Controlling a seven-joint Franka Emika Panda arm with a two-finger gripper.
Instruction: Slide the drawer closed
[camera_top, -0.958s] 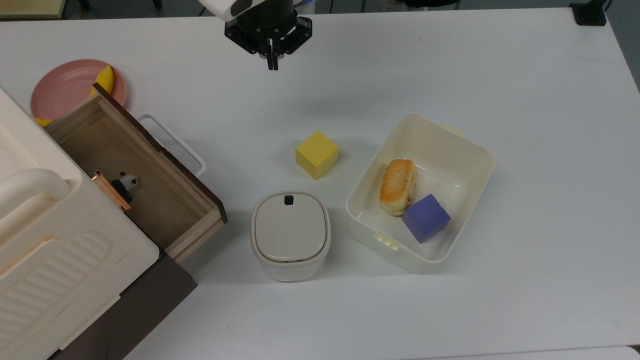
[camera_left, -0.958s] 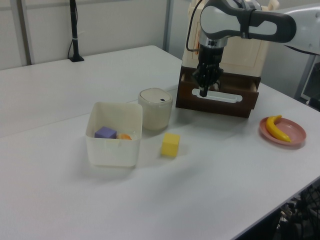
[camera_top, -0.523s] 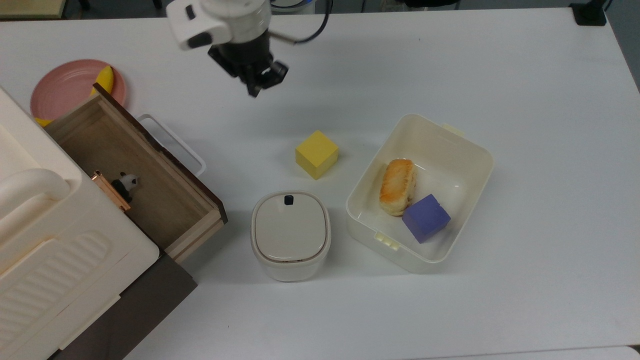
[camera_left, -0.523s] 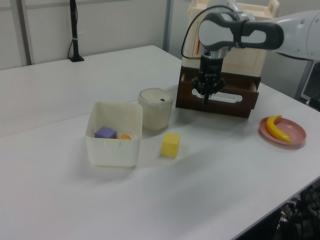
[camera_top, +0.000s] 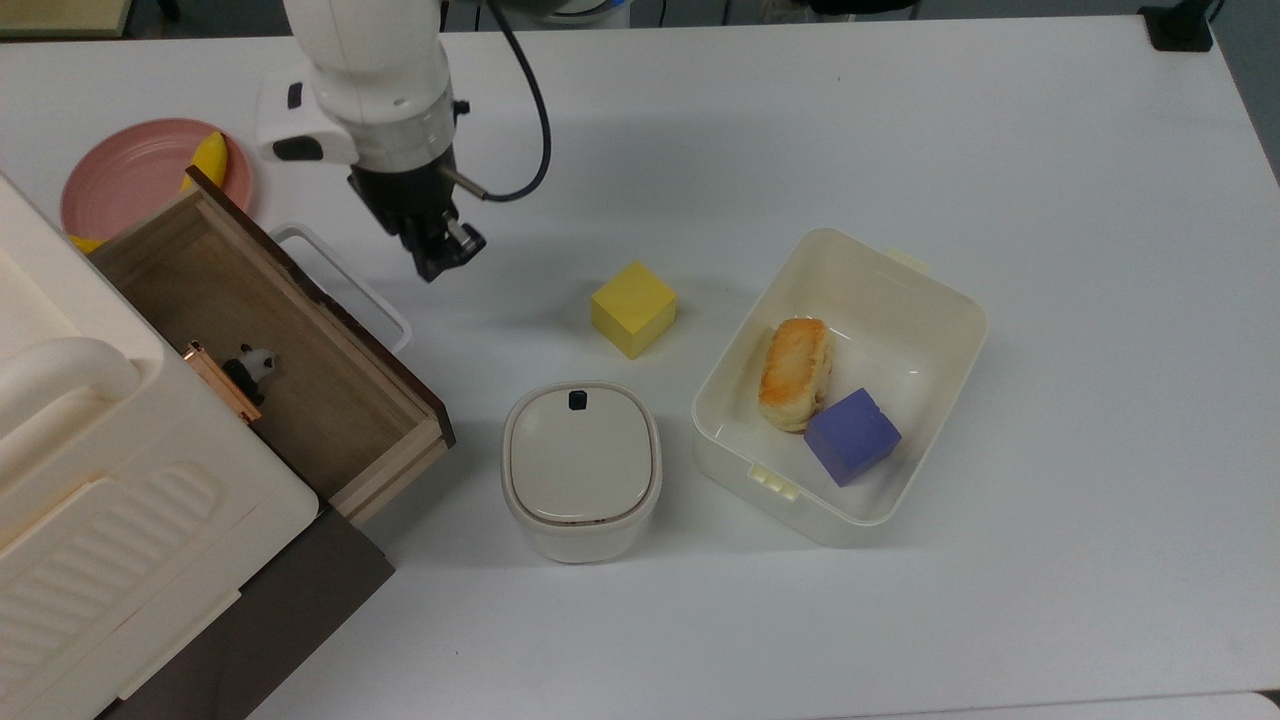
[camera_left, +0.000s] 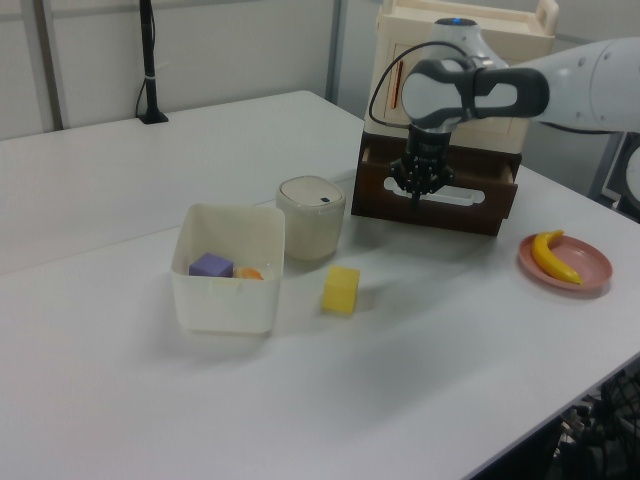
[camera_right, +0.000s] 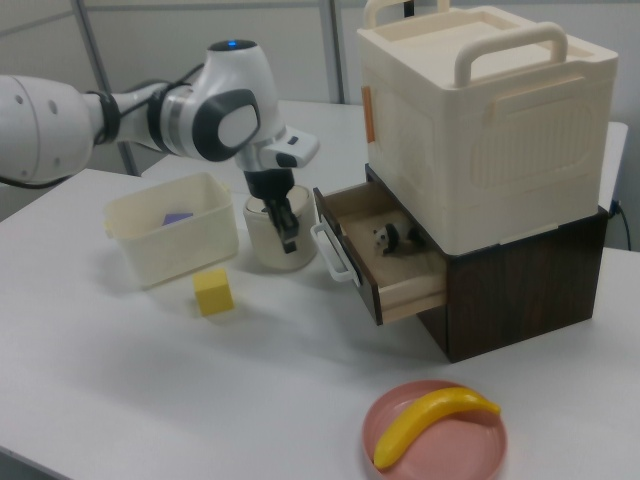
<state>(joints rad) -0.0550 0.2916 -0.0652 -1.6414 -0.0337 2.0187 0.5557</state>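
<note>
The drawer (camera_top: 250, 330) stands pulled open: a light-wood box with a dark brown front panel (camera_left: 440, 203) and a white loop handle (camera_top: 345, 285). A small panda figure (camera_top: 252, 366) lies inside it. My gripper (camera_top: 438, 264) hangs just off the handle's far end in the top view, fingers shut with nothing between them, not touching the handle. In the left view the gripper (camera_left: 416, 196) is in front of the drawer's front panel. In the right view the gripper (camera_right: 290, 238) is a little to the left of the handle (camera_right: 330, 252).
A cream lidded canister (camera_top: 580, 470) stands close to the drawer's near corner. A yellow cube (camera_top: 633, 308) and a cream tub (camera_top: 900, 280) holding bread and a purple cube lie to the top view's right. A pink plate (camera_top: 130, 175) with a banana sits behind the drawer.
My gripper has swung from the table's far edge toward the top view's left and down, ending close beside the drawer's handle. The drawer has not moved.
</note>
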